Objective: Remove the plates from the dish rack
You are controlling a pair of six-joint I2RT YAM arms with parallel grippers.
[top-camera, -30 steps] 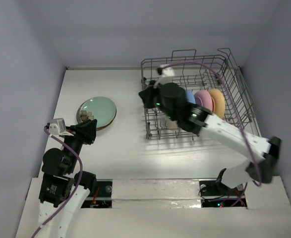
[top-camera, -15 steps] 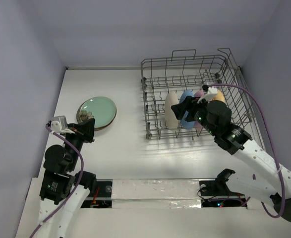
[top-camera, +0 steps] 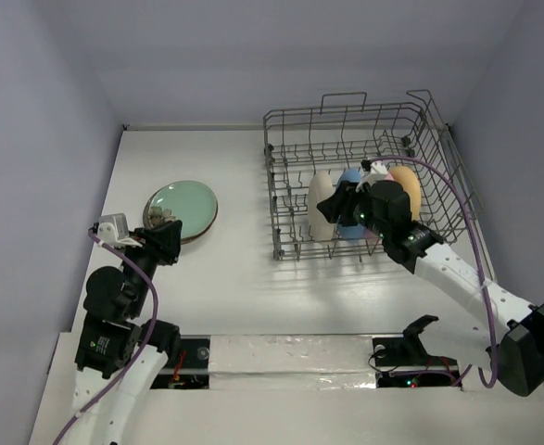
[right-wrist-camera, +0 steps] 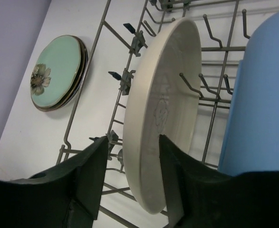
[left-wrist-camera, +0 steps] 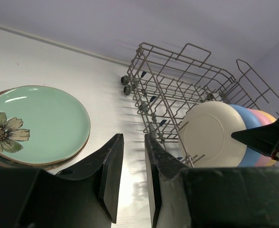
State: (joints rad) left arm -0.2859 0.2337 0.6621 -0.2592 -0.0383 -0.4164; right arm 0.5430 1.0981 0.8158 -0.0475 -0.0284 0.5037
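A large rectangular grey wire dish rack (top-camera: 364, 139) stands on the white bench (top-camera: 234, 278), at its far right. Four round plates stand on edge between its tines in a row. A cream plate (right-wrist-camera: 163, 104) is nearest the rack's left end, then a sky-blue plate (right-wrist-camera: 263, 95) just beside it. A pink plate (left-wrist-camera: 259, 115) and an orange-yellow plate (top-camera: 411, 185) follow, mostly hidden behind the right arm in the top view.

The right pincer (right-wrist-camera: 133, 142) reaches into the rack from the near side and straddles the rim of the cream plate. Its jaws are parted, one finger on each face of the plate. A strip of daylight shows between the left-hand finger (right-wrist-camera: 89, 175) and the plate. The other finger looks close against the plate, though contact cannot be told.

Well apart from the rack, on the left of the bench, lies a round mint-green plate (left-wrist-camera: 39, 123) with a flower motif. It lies flat on top of a stack whose lower plates show only as dark rims.

The left pincer (left-wrist-camera: 133, 137) hangs just near of that stack, above the bare bench. Its jaws are slightly apart with nothing between them.
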